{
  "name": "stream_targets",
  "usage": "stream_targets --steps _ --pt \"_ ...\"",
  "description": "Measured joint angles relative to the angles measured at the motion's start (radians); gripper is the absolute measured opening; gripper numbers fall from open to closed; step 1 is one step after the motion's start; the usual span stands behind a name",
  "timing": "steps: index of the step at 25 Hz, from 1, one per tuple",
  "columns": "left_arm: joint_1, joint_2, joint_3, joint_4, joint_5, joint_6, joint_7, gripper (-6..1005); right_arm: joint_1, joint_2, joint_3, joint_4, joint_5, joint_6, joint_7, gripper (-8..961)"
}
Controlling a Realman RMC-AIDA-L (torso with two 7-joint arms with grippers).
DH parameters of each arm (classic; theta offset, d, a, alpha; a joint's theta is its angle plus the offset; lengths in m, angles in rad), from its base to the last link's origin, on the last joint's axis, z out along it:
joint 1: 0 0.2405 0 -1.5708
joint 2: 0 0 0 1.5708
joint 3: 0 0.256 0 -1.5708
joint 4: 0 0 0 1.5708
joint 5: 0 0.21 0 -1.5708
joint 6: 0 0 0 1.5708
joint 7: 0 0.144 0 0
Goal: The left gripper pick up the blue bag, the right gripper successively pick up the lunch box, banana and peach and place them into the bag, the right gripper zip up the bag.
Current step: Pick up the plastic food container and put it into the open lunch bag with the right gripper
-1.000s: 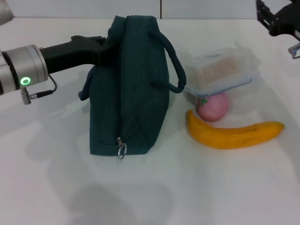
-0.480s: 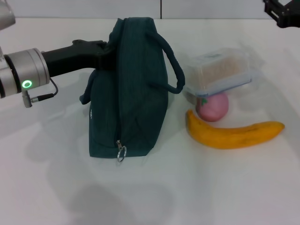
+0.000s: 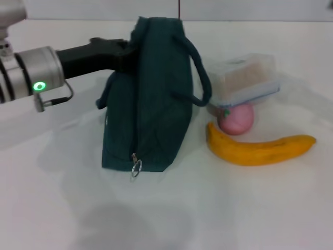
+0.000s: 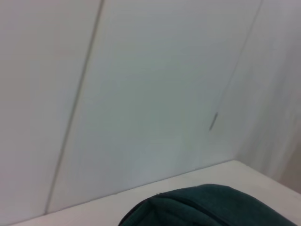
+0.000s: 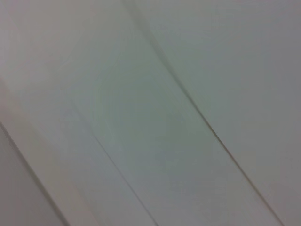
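Left gripper (image 3: 124, 52) at upper rear of bag (image 3: 151, 99), clamped on fabric, apparently; fingers hidden behind it. Bag shifted slightly right since a second ago, still upright on table (image 3: 62, 208), zip pull low. Right gripper gone from view. Box (image 3: 243, 78) resting on peach (image 3: 237, 117), banana (image 3: 258, 149) in front. Next likely: opening bag.
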Motion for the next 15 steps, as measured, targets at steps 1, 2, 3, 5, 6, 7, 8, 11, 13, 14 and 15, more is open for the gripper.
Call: stream_targets --steps 1,2,3,5,6,7,8,11,13,14,15 --pt "-0.015 0.000 0.000 -0.016 -0.002 -0.002 0.009 101 0.008 0.021 0.098 0.083 -0.032 -0.091 0.012 545" --pt "-0.028 0.000 0.000 -0.029 -0.004 -0.005 0.015 101 0.011 0.039 0.181 0.151 -0.068 -0.163 0.014 544" --pt "-0.038 0.000 0.000 -0.040 -0.006 -0.009 0.022 101 0.012 0.061 0.273 0.223 -0.107 -0.227 0.015 544" --pt "-0.039 -0.001 0.000 -0.044 -0.009 -0.013 0.024 101 0.010 0.094 0.368 0.294 -0.153 -0.278 0.015 544" --pt "-0.037 0.000 -0.002 -0.044 -0.009 -0.014 0.024 101 0.004 0.114 0.396 0.319 -0.166 -0.277 0.015 544" --pt "-0.035 0.000 -0.002 -0.045 -0.008 -0.014 0.024 101 -0.006 0.128 0.407 0.329 -0.168 -0.259 0.017 544" --pt "-0.034 0.001 -0.002 -0.046 -0.007 -0.014 0.024 101 -0.020 0.145 0.418 0.336 -0.167 -0.238 0.026 544" --pt "-0.034 0.001 -0.001 -0.046 -0.003 -0.014 0.025 101 -0.064 0.191 0.468 0.344 -0.161 -0.164 0.068 544" --pt "-0.034 0.000 -0.001 -0.047 -0.003 -0.014 0.027 101 -0.087 0.229 0.515 0.350 -0.162 -0.097 0.083 544" --pt "-0.035 0.000 -0.002 -0.048 -0.004 -0.014 0.031 101 -0.094 0.248 0.532 0.355 -0.165 -0.064 0.084 544" --pt "-0.036 0.000 -0.002 -0.051 -0.006 -0.014 0.034 101 -0.095 0.259 0.547 0.362 -0.166 -0.040 0.084 544"
